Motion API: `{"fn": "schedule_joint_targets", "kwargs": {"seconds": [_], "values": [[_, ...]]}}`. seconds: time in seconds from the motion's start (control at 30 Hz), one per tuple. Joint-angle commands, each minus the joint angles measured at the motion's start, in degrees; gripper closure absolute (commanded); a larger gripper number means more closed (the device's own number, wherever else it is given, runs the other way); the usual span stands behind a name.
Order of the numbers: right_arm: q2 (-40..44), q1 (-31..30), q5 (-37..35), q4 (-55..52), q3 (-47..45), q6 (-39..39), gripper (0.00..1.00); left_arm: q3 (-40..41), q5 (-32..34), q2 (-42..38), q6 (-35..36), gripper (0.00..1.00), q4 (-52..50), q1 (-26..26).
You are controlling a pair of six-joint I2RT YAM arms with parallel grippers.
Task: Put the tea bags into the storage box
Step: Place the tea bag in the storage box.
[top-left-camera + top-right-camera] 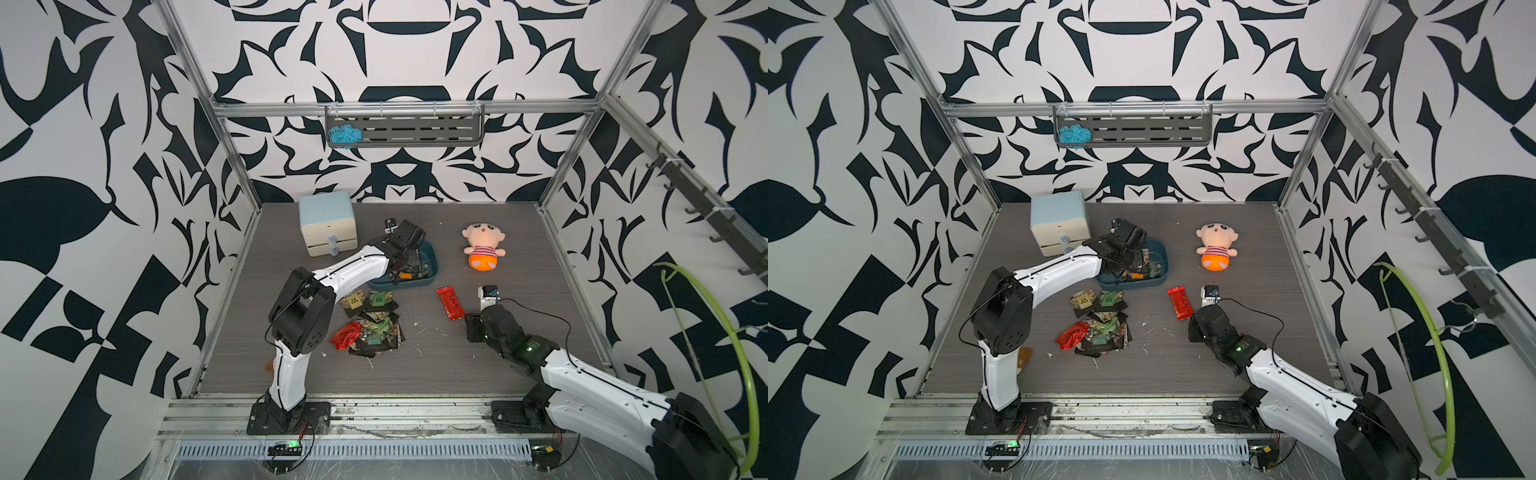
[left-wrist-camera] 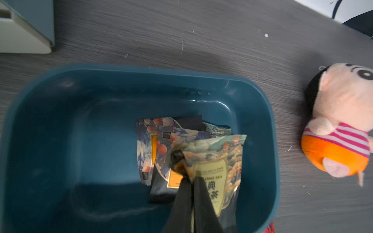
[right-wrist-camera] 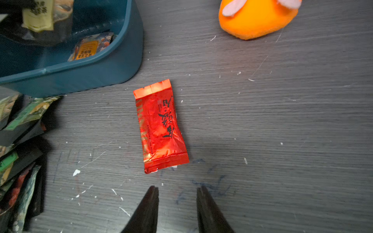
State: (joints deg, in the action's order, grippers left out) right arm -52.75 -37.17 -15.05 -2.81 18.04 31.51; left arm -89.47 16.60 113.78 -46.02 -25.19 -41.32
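1. At the far left of the grey wood-grain table (image 1: 478,374) stands a pale blue-and-cream mini drawer cabinet (image 1: 327,224). It has no part in this job.
2. Next comes your left gripper (image 2: 190,179), poised over the storage box (image 2: 141,69), a shallow dark teal plastic tray with rounded corners. Its jaws are pinched tight on the edge of a crinkly foil tea bag with a beige label (image 2: 214,161). That bag hangs over the inside of the tray and is not yet let go.
3. Under that bag, a few foil sachets with orange labels (image 2: 159,145) lie overlapping on the tray floor. These are the part already done.
4. In front of the tray, in both top views, a loose heap of dark foil tea bags (image 1: 370,320) with green and beige labels sits on the table. One crumpled shiny red sachet (image 1: 345,336) lies at its near left edge. All of these are left to move.
5. To the right of the heap, a flat shiny red foil sachet (image 3: 160,127) lies alone on the table, outside the tray.
6. Your right gripper (image 3: 177,189) points at that red sachet. Its jaws are partly open and empty, with the tips just short of the sachet's near end and not touching it.
7. Farther back on the right lies a plush doll with a pink-striped top and orange bottom (image 1: 484,245), which you should leave alone.
8. By my reckoning the task is well under half done, as most bags are outside the tray.
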Motion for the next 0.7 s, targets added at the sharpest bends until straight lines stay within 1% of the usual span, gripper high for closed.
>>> {"fn": "schedule_joint_targets", "kwargs": {"seconds": [0.0,0.03,0.13,0.27,0.33,0.37,0.4,0.53,0.6,0.67], "values": [[-1.17,-0.06,-0.42,2.17,2.17,-0.57,0.64,-0.93,-1.65,1.2,-0.01,1.0,-1.11,0.54],[-1.61,-0.06,-0.31,2.19,2.38,-0.57,0.64,-0.81,-1.96,1.39,-0.03,1.0,-1.09,0.55],[-2.65,-0.07,0.06,2.12,2.9,-0.74,0.65,-0.62,-3.02,1.8,0.81,0.9,-0.92,0.67],[-2.59,-0.08,0.02,1.64,3.27,-1.05,0.66,-0.12,-4.06,1.13,1.33,0.83,-1.19,0.65],[-2.04,-0.02,0.12,1.93,2.88,-1.09,0.66,0.84,-5.13,-0.12,1.63,0.77,-0.48,0.68],[-1.64,-0.05,0.11,1.93,2.68,-1.26,0.66,1.46,-5.34,-0.94,1.55,0.73,-0.12,0.69],[-1.33,-0.06,0.11,1.95,2.53,-1.27,0.66,2.11,-5.49,-1.9,1.55,0.67,0.13,0.64],[-0.6,-0.06,-0.01,1.98,2.17,-1.35,0.66,4.9,-6.17,-5.86,1.16,0.52,0.74,0.68],[-0.42,-0.02,-0.08,1.61,2.17,-1.36,0.66,6.72,-6.16,-8.27,0.23,0.47,0.83,0.64],[-0.25,-0.01,-0.13,1.5,2.13,-1.38,0.66,8.91,-6.49,-11.0,-0.53,0.46,1.14,0.63]]}}
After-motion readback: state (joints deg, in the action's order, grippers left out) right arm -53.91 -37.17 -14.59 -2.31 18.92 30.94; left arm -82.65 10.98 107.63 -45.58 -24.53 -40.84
